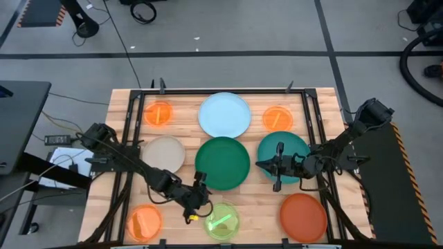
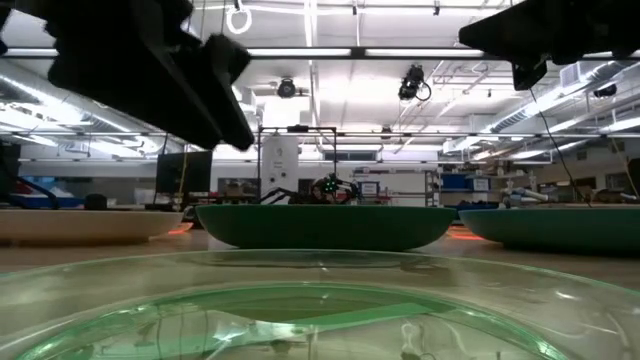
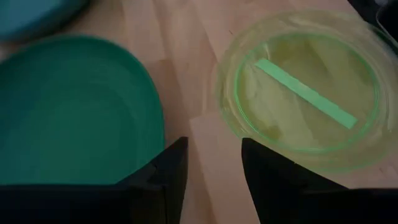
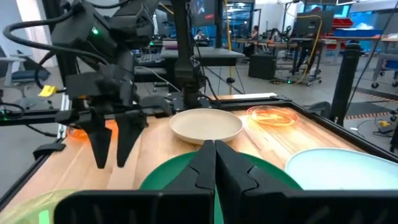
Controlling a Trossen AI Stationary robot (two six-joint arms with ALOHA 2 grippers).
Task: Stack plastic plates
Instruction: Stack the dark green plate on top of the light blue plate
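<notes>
Nine round plates lie flat on the wooden table. The larger ones are light blue [image 1: 224, 115], beige [image 1: 164, 153], dark green [image 1: 222, 162], teal [image 1: 287, 151] and red-orange [image 1: 303, 216]. The smaller translucent ones are three orange [image 1: 159, 113] [image 1: 277, 118] [image 1: 145, 221] and one lime green [image 1: 222, 221]. My left gripper [image 1: 193, 205] [image 3: 214, 168] is open and points down over bare wood between the dark green plate [image 3: 74, 112] and the lime plate [image 3: 305, 87]. My right gripper [image 1: 261, 164] [image 4: 215, 158] is shut and hangs level above the gap between the teal and dark green plates.
A dark metal frame [image 1: 135, 111] runs around the table top. Bare wood [image 1: 259, 204] shows between the plates near the front edge. In the low view the lime plate [image 2: 320, 310] fills the foreground, with the dark green plate [image 2: 325, 225] behind it.
</notes>
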